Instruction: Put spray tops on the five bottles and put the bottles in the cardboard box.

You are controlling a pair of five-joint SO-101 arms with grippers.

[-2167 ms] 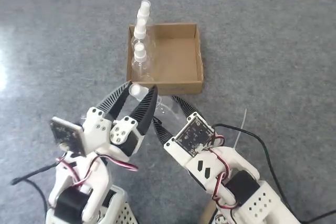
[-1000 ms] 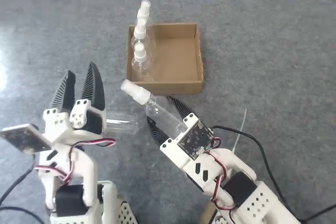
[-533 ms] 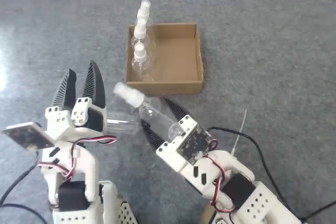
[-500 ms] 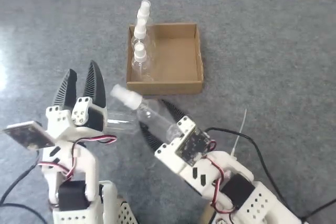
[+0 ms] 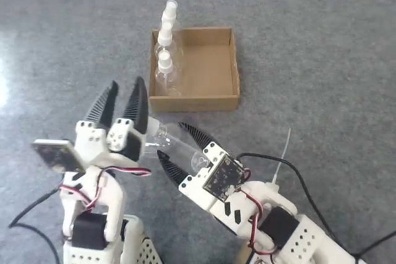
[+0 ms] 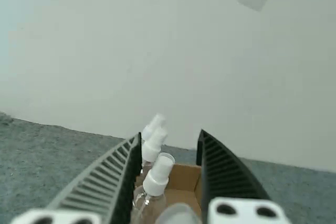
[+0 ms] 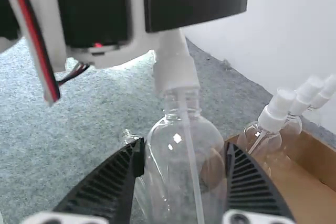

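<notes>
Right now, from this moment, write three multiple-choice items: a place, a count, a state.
1. Where in the cardboard box do the capped bottles stand? A) along the wall on the left arm's side B) in the middle C) along the opposite wall
2. How many bottles stand in it? A) two B) three C) five
3. The right pincer is: A) open, empty B) shut on a clear bottle C) shut on a loose cap
Answers: 1 A, they line that wall; 2 B, three stand in a row; 3 B, it clamps the bottle's sides.
</notes>
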